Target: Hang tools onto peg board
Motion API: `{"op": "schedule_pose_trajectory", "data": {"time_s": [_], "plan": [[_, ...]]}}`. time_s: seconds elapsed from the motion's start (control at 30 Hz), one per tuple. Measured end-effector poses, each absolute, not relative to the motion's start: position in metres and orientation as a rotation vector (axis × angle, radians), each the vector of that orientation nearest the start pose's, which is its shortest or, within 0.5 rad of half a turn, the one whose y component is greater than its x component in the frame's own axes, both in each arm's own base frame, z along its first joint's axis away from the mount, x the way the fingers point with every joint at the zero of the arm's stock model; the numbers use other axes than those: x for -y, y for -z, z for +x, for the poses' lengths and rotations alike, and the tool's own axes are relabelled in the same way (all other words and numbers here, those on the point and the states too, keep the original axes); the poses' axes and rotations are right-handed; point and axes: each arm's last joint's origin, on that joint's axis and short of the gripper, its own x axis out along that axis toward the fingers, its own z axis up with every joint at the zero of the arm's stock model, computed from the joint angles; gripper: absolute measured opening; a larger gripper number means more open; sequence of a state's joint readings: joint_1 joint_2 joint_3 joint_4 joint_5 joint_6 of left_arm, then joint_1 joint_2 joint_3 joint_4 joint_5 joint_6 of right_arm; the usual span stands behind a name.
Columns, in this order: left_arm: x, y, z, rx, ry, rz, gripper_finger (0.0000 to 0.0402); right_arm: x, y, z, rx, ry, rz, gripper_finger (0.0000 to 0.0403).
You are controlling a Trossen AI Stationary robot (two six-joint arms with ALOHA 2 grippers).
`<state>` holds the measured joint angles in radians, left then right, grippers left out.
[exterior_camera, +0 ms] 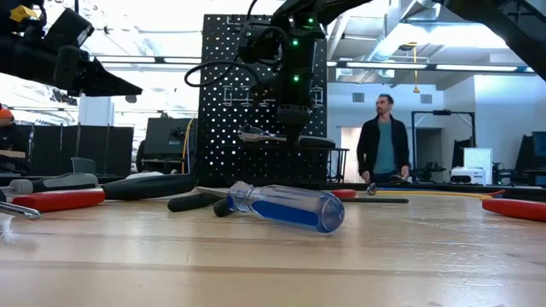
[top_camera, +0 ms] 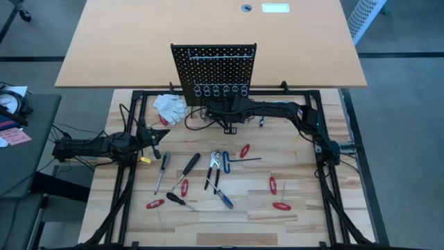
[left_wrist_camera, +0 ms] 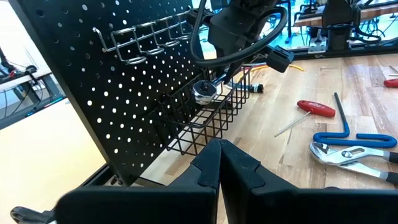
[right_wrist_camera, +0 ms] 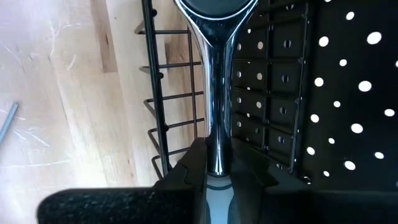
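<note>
The black peg board stands upright at the table's far middle, with silver rings and a black wire basket on its front. My right gripper is at the basket, shut on a silver wrench. My left gripper is shut and empty, at the table's left, facing the board. Silver pliers, a blue hex key and red and black screwdrivers lie flat on the table. A blue-handled screwdriver lies nearest in the low view. My right gripper pinches the wrench's shaft between its two fingers, coming from above. The wrench's rounded end sticks out beyond the fingers. The wrench hangs level, running along the front of the board, lifted clear over the basket's wires.
White gloves lie left of the board's foot. Red screwdrivers lie toward the near right. A large tan tabletop stands behind the board. A person stands in the room beyond.
</note>
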<state>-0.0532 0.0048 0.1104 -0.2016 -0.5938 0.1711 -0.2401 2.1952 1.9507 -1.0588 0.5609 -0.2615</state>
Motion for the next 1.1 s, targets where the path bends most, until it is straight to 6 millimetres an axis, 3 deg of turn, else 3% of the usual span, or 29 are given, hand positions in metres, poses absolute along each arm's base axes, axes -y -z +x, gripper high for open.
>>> {"op": "schedule_pose_trajectory", "data": {"time_s": [0.3, 0.57, 0.87, 1.1], "plan": [[-0.012, -0.182, 0.085, -0.137, -0.531, 0.198, 0.0, 0.123, -0.229, 0.435, -1.4, 0.533, -0.438, 0.0103], [-0.012, -0.182, 0.085, -0.137, -0.531, 0.198, 0.0, 0.113, -0.235, 0.436, -1.375, 0.558, -0.405, 0.0108], [-0.012, -0.182, 0.085, -0.137, -0.531, 0.198, 0.0, 0.081, -0.278, 0.426, -1.215, 0.578, -0.23, 0.0109], [-0.012, -0.182, 0.085, -0.137, -0.531, 0.198, 0.0, 0.049, -0.324, 0.403, -1.092, 0.428, -0.077, 0.0109]]}}
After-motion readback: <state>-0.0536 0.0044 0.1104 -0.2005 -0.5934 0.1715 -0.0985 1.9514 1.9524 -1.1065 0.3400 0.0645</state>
